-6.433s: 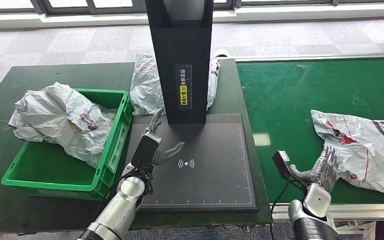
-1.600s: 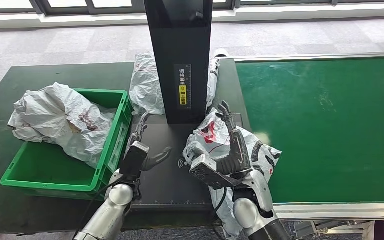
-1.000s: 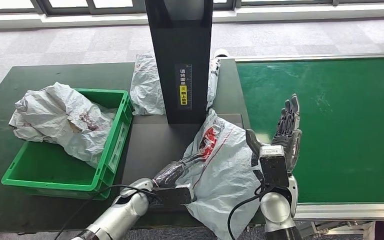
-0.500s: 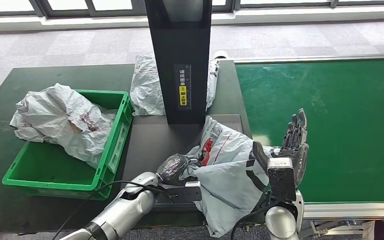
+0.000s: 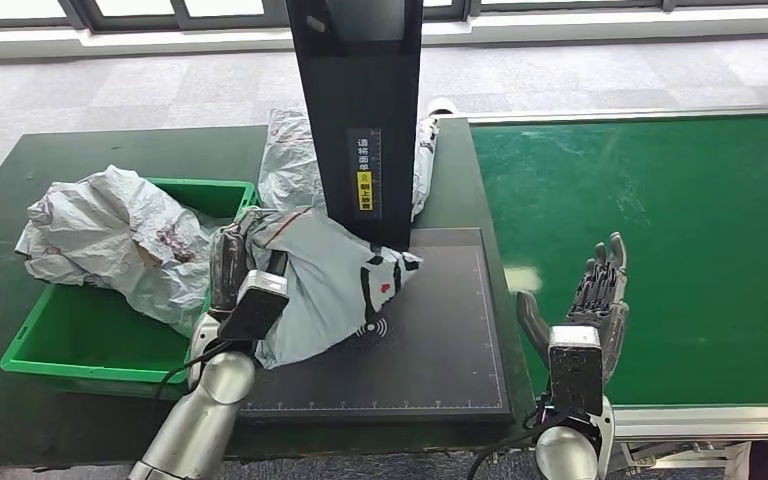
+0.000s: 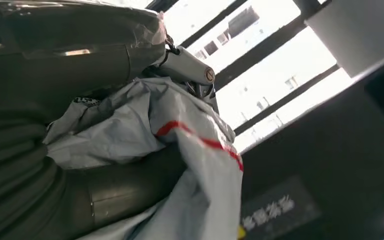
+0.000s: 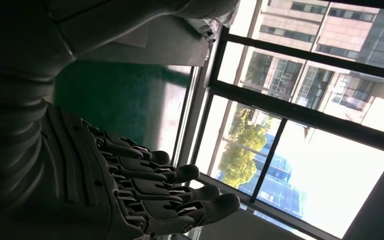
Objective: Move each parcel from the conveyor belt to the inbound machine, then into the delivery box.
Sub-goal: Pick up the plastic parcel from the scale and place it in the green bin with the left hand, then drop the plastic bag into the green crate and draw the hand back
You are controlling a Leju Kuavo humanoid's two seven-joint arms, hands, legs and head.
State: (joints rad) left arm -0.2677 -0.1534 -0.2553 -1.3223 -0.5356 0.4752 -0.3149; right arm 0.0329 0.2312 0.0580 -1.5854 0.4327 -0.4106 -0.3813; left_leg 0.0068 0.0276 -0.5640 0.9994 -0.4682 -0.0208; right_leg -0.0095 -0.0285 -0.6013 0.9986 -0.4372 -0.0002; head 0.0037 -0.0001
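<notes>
Delivery box [image 5: 80, 350] left of inbound machine [image 5: 430, 340]; conveyor belt [image 5: 680, 220] right. Held parcel [image 5: 325, 285] between box and machine column [image 5: 360, 110]; another parcel [image 5: 110, 240] in box.

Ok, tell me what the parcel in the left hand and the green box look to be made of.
The parcel in the left hand looks like thin grey plastic film with a slight sheen: it crumples and folds softly. The green box looks like rigid moulded plastic with a smooth finish, judging by its ribbed straight walls.
</notes>
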